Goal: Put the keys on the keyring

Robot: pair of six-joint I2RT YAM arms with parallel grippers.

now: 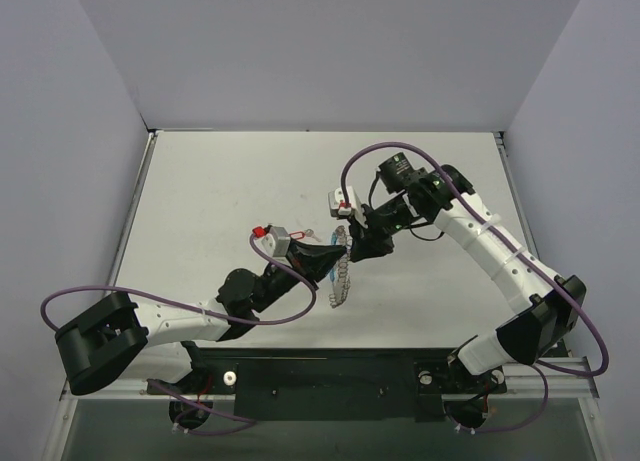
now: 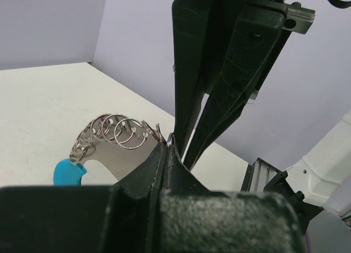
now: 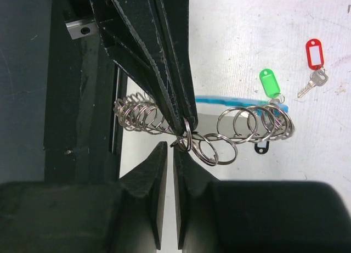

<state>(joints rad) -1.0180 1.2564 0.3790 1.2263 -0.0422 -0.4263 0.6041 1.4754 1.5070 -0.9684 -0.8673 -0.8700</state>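
White table, arms meet mid-frame in top view. Left gripper pinching a loop of the keyring, coil strung across centre of right wrist view. Right gripper fingers slightly open just beside that loop, hold on wire unclear. Green-tag key at coil's right end, red-tag key upper right on table

Robot lab cell: white table boxed by plain grey walls, black mounting rail.
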